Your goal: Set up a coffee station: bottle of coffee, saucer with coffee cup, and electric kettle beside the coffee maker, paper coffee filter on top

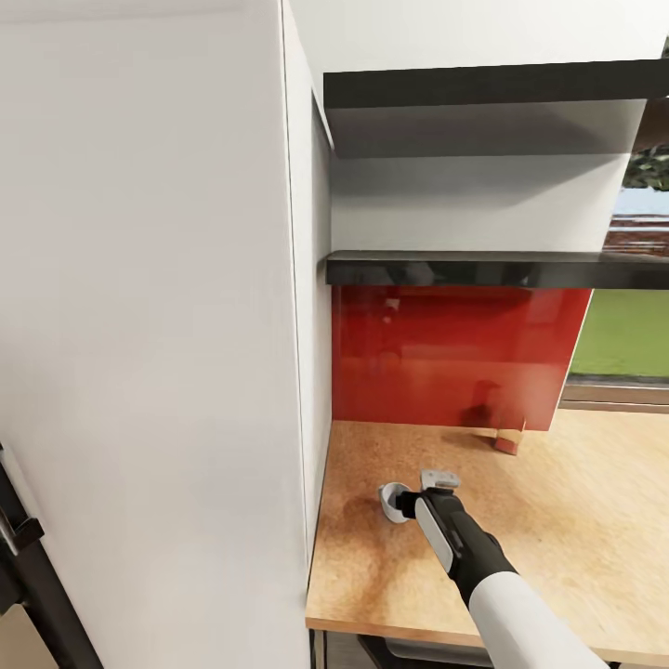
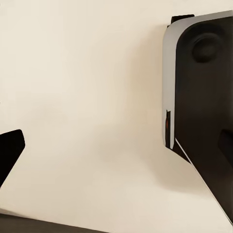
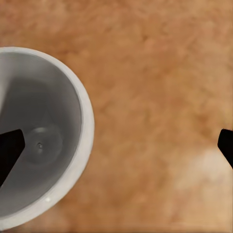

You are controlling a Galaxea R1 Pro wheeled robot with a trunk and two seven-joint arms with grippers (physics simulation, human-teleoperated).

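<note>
Tall cabinet (image 1: 149,325): white side panel, far left of head view; blocked sight past it.
L gripper (image 2: 116,150): facing a plain cream surface; one dark fingertip (image 2: 9,150) at frame edge, the other beside a dark rounded robot part. Fingers stood far apart, wide, nothing between them.
Shelves: two dark floating boards on wall; lower one, the kitchen shelf (image 1: 492,269), bare in the stretch visible.
Backsplash (image 1: 455,353): glossy red, under lower shelf.
Kitchen countertop (image 1: 576,548): wood-look top, right of cabinet.
Coffee cup (image 1: 394,502): small, white, upright, mouth up, on countertop near cabinet corner; no saucer under it.
R gripper (image 1: 409,497): directly over cup, pointing down. Wrist view: one fingertip (image 3: 9,155) inside cup mouth, other well out over bare wood. Jaws wide, straddling the near wall of coffee cup (image 3: 43,141); not yet closed on it.
Key relation: cup wall between R fingers, offset toward one finger; R arm far nearer than L. Judgement: closing on rim looks like the next move.
Small brown box (image 1: 508,437): at backsplash foot, apart from cup; unclear what it was.
</note>
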